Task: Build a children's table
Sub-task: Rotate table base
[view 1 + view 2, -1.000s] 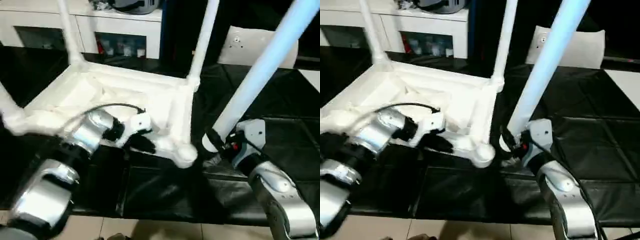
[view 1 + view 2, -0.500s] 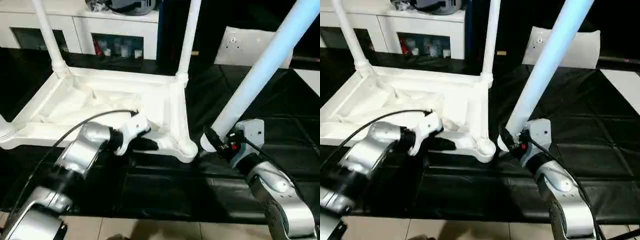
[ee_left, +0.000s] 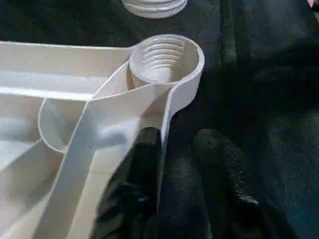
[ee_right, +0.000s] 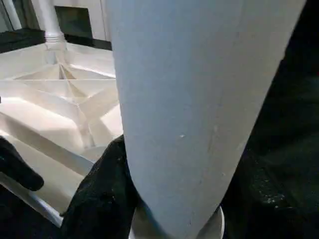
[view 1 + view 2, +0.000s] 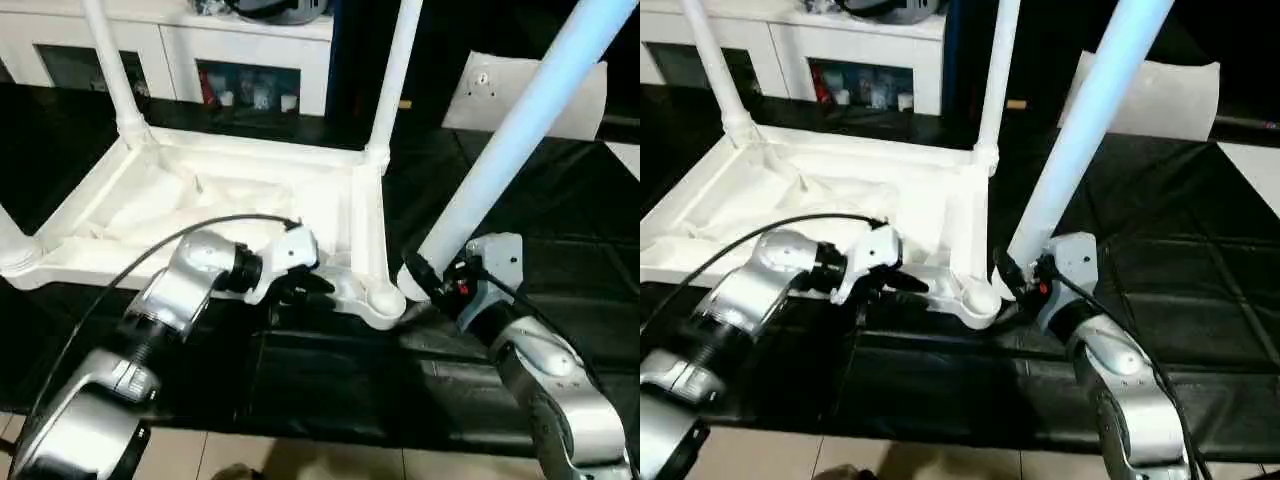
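Lying upside down on the black mat (image 5: pixel 330 380), the white plastic table top (image 5: pixel 210 200) had legs already standing in three of its corners, while its near right corner socket (image 3: pixel 164 57) sat empty. The table looked light and stiff, its smooth plastic likely slippery, so the thin rim and the thick end of a leg seemed the sensible places to hold. The left gripper (image 3: pixel 174 149) had its fingers partly apart, straddling the rim just behind that socket, one finger (image 3: pixel 144 149) against the wall. The right gripper (image 5: pixel 425 280) was clamped on the fourth leg (image 5: pixel 520 130) at its base, just beside the socket.
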`<state>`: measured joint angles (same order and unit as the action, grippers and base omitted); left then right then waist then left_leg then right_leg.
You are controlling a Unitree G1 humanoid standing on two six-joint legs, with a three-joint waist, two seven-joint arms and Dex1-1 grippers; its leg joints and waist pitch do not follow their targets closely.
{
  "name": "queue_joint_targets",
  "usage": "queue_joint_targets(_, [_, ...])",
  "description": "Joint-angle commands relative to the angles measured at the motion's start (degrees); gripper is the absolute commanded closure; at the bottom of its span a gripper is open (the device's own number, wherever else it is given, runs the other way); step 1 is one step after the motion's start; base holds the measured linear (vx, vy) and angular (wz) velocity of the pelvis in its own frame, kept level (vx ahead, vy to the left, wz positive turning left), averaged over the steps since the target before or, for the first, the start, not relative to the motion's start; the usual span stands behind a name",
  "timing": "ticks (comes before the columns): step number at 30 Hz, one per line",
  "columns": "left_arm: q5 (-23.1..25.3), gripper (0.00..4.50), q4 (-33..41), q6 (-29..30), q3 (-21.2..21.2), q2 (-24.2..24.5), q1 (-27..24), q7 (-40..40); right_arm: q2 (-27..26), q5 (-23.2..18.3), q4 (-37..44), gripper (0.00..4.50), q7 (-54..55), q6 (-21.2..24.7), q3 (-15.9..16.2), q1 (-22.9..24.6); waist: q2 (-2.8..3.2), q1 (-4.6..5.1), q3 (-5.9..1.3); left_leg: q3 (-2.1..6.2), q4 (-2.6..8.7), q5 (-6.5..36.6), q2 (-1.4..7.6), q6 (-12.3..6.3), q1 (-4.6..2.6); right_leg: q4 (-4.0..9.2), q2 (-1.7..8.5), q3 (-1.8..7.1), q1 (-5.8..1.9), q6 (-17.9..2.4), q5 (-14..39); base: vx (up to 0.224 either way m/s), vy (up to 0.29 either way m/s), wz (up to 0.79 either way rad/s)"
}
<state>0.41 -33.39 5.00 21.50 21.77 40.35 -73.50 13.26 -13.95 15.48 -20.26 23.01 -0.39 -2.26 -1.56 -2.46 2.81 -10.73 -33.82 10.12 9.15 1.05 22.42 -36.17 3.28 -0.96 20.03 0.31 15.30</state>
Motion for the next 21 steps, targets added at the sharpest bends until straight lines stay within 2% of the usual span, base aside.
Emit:
queue_joint_targets(1, [1.74, 2.79, -3.11, -2.12, 1.21, -0.57, 2.28, -1.58, 0.56, -0.8, 0.64, 2.6, -0.1, 0.26, -1.27, -0.09, 0.33, -0.09, -3.21, 1.8, 3.89, 6.88, 4.24, -1.57, -1.92, 3.93, 5.21, 2.27, -1.16, -13.18, -5.75, 0.0, 0.0, 0.0])
queue_joint_targets(6, [4.42, 2.65, -10.18, -5.47, 3.27, -2.01, 5.49, -0.85, 0.44, -0.71, 1.07, 2.6, 0.18, 0.19, -1.43, 0.66, 0.16, -0.26, -3.29, 1.78, 3.7, 6.17, 4.29, -2.45, -1.87, 3.81, 5.4, 2.27, -1.32, -14.15, -7.77, 0.0, 0.0, 0.0])
queue_joint_targets(7, [4.83, 2.65, -11.07, -6.02, 3.55, -2.15, 5.91, -0.64, 0.38, -0.7, 1.12, 2.6, 0.28, 0.25, -1.41, 0.66, 1.03, -0.46, -3.31, 1.92, 3.67, 6.26, 4.29, -2.37, -1.97, 3.79, 5.5, 2.28, -1.3, -14.07, -7.72, 0.0, 0.0, 0.0])
queue_joint_targets(9, [5.35, 2.65, -13.45, -6.9, 3.98, -2.66, 6.9, -0.59, 0.3, -0.68, 1.27, 2.6, 0.44, 0.3, -1.34, 0.75, 0.41, -0.39, -3.36, 1.88, 3.72, 6.28, 4.32, -2.35, -1.9, 3.75, 5.39, 2.24, -1.45, -14.33, -8.65, 0.0, 0.0, 0.0])
queue_joint_targets(10, [5.68, 2.65, -15.45, -7.76, 3.96, -3.15, 7.64, -1.16, 0.26, -0.7, 1.4, 2.6, 0.53, 0.31, -1.31, 0.89, 0.62, -0.41, -3.36, 1.89, 3.72, 6.39, 4.34, -2.38, -1.92, 3.74, 5.45, 2.22, -1.45, -14.61, -9.06, 0.0, 0.0, 0.0])
queue_joint_targets(11, [5.64, 2.83, -15.86, -7.81, 3.88, -3.31, 7.76, -1.39, 0.24, -0.7, 1.45, 2.6, 0.55, 0.31, -1.31, 0.96, 0.54, -0.43, -3.33, 1.88, 3.7, 6.45, 4.3, -2.43, -1.92, 3.78, 5.44, 2.23, -1.45, -14.71, -9.0, 0.0, 0.0, 0.0])
queue_joint_targets(12, [5.58, 3.02, -16.17, -7.84, 3.78, -3.44, 7.86, -1.58, 0.23, -0.7, 1.5, 2.6, 0.57, 0.3, -1.31, 1.03, 0.78, -0.47, -3.37, 1.93, 3.74, 6.62, 4.42, -2.32, -1.97, 3.74, 5.51, 2.21, -1.47, -15.03, -9.29, 0.0, 0.0, 0.0])
queue_joint_targets(14, [5.02, 3.05, -16.99, -8.26, 3.12, -4.0, 8.09, -1.75, 0.17, -0.72, 1.61, 2.6, 0.67, 0.32, -1.35, 1.18, 0.67, -0.53, -3.41, 1.92, 3.69, 6.61, 4.45, -2.43, -1.98, 3.65, 5.52, 2.21, -1.53, -15.43, -9.88, 0.0, 0.0, 0.0])
queue_joint_targets(15, [4.65, 3.12, -18.07, -8.72, 2.69, -4.45, 8.52, -1.75, 0.13, -0.76, 1.71, 2.6, 0.74, 0.39, -1.42, 1.25, 0.83, -0.59, -3.42, 1.9, 3.64, 6.43, 4.45, -2.69, -1.94, 3.6, 5.53, 2.21, -1.57, -15.75, -10.74, 0.0, 0.0, 0.0])
queue_joint_targets(19, [4.69, 3.58, -19.91, -10.03, 2.44, -4.93, 8.98, -1.54, 0.02, -0.74, 1.63, 2.6, 0.82, 0.31, -1.34, 1.36, 0.69, -0.76, -3.4, 1.93, 3.64, 6.69, 4.47, -2.99, -1.98, 3.63, 5.62, 2.19, -1.6, -15.94, -10.28, 0.0, 0.0, 0.0])
queue_joint_targets(21, [4.59, 3.66, -21.72, -10.64, 1.92, -5.41, 9.46, -1.63, -0.05, -0.72, 1.5, 2.6, 0.9, 0.28, -1.15, 1.33, 0.54, -0.74, -3.42, 1.9, 3.62, 6.46, 4.45, -3.08, -1.98, 3.62, 5.57, 2.17, -1.62, -16.02, -10.47, 0.0, 0.0, 0.0])
